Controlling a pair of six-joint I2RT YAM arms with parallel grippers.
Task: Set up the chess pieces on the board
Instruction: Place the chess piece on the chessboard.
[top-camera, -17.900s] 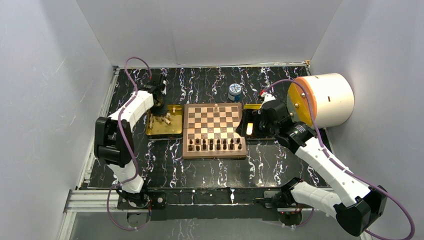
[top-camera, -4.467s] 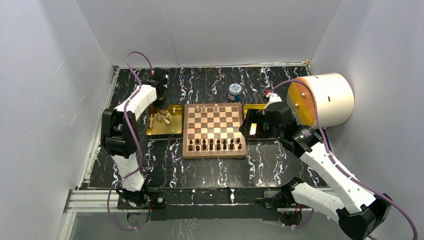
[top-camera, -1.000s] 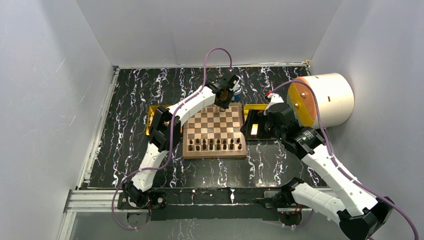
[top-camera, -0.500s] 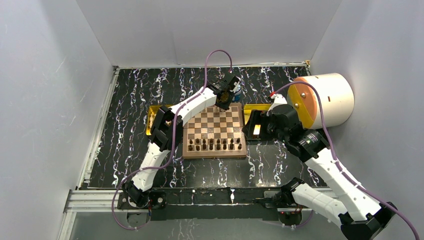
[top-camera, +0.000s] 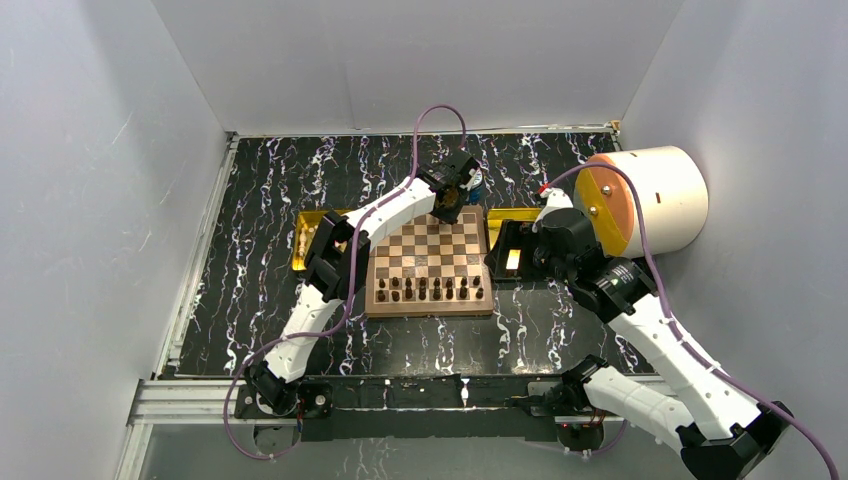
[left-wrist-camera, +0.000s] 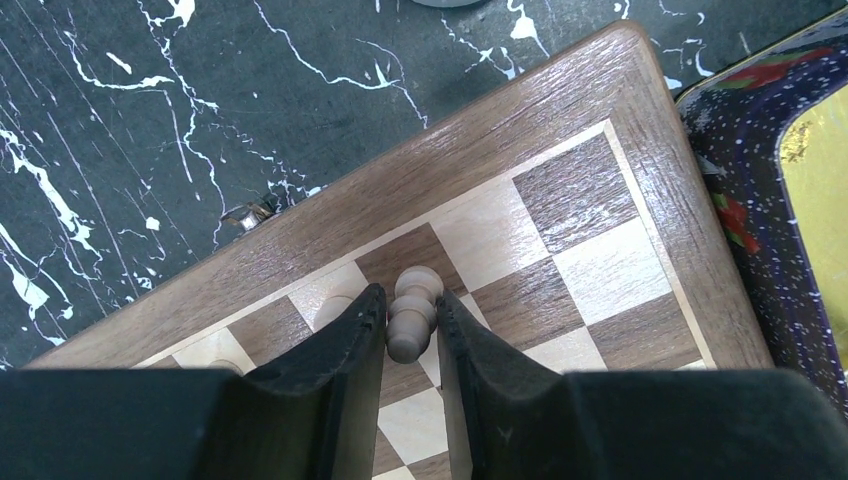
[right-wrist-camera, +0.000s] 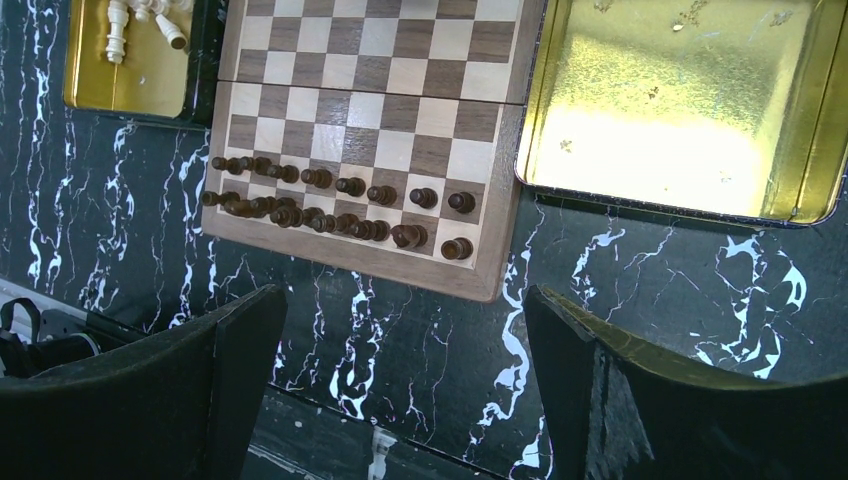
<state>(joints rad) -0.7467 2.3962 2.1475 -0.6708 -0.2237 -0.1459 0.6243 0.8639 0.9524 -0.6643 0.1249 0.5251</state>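
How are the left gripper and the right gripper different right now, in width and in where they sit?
The left gripper has narrow jaws flanking a cream chess piece on the board's far row; whether they pinch it is unclear. The right gripper is wide open with nothing between its jaws. The left sits low at the board; the right hangs higher, off the board's right side. Both have black fingers.

The board (top-camera: 430, 245) is lying on the tabletop (top-camera: 260, 180) between the left tray (right-wrist-camera: 130, 70), holding loose chess pieces (right-wrist-camera: 140, 20), and the right tray (right-wrist-camera: 690, 110). The opposing pieces (right-wrist-camera: 345, 187) are lining its near rows; one chess piece (left-wrist-camera: 411, 318) is standing on its far row, between the left hand's (left-wrist-camera: 410, 298) fingers (left-wrist-camera: 350, 350).
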